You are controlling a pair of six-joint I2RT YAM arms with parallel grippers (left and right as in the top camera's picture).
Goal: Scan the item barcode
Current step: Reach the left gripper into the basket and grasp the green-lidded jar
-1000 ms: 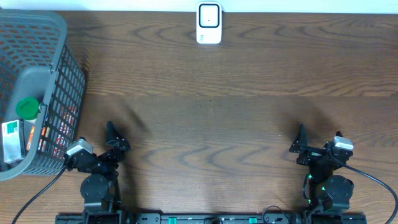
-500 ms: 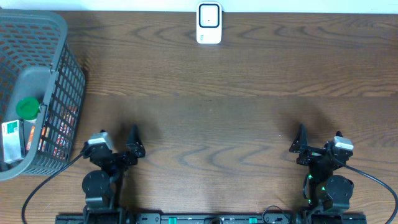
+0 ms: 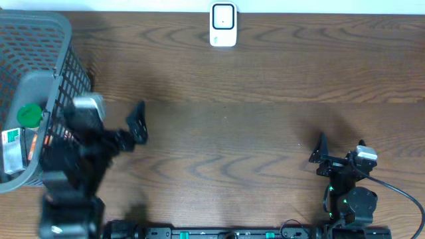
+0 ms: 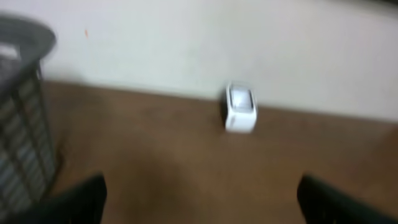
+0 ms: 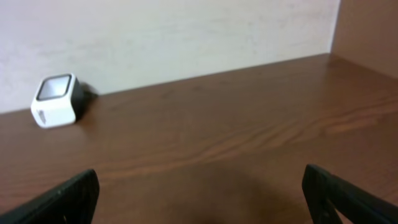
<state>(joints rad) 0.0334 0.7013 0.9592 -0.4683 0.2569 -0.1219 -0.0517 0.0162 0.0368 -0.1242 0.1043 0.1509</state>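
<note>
Items for scanning lie in the grey basket (image 3: 63, 40) at your left: a green-capped container (image 3: 28, 115) and a white-labelled pack (image 3: 12, 149). The white scanner (image 3: 223, 24) stands at the far edge of the bench (image 3: 232, 86). Your left hand (image 4: 199, 186), blurred beside the basket, is spread wide and empty. Your right hand (image 3: 340, 147) is likewise spread, touching nothing.

The overhead camera looks straight down from well above, taking in the whole table (image 3: 265, 86) from the basket (image 3: 36, 21) at its left edge to the white scanner (image 3: 223, 25) at the far edge. Both wrist cameras face forward across the tabletop toward the back wall (image 5: 186, 31), the right one low and near the wood, the left one, blurred, apparently somewhat higher. All three views share the scanner (image 4: 240, 109) (image 5: 57, 99); the left wrist and overhead views also share the basket (image 4: 22, 124).
</note>
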